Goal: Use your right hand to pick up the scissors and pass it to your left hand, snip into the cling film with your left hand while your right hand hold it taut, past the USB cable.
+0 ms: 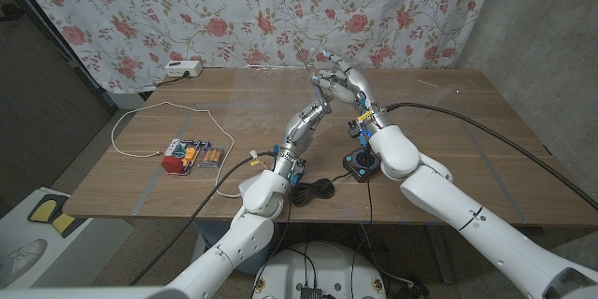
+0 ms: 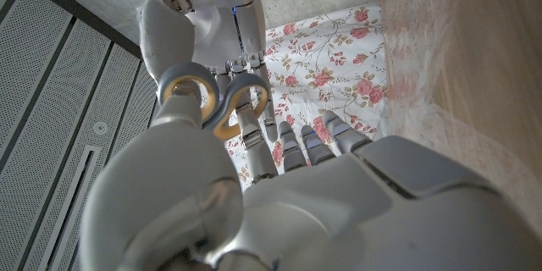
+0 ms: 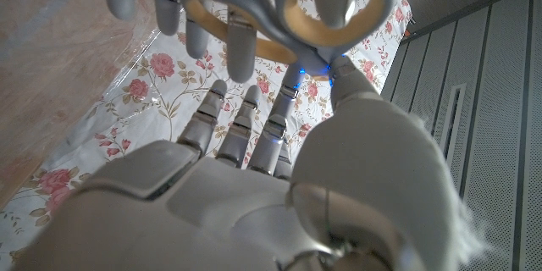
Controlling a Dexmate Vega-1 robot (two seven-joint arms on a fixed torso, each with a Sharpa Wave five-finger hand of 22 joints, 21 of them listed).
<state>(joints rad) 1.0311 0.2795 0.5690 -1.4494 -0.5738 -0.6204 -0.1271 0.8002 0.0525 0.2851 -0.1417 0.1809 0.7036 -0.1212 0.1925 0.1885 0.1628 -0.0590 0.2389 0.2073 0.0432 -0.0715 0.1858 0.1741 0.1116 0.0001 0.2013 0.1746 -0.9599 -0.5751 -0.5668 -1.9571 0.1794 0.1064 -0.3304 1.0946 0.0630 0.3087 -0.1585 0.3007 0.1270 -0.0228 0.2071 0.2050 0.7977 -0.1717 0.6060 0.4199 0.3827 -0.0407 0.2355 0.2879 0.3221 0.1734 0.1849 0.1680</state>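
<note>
Right now both hands meet at the scissors [image 2: 213, 102] above the table's [image 1: 467, 121] far edge: the right hand [image 1: 348, 82] pinches the handles, and the left hand's [image 1: 320, 105] fingers [image 3: 240, 47] reach into the loops. Seat the left fingers fully before the right lets go.

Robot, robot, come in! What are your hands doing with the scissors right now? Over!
Both hands meet above the table's far middle. Right hand and left hand both touch the scissors at the handle loops; who grips, unclear. Nothing in the way.
</note>
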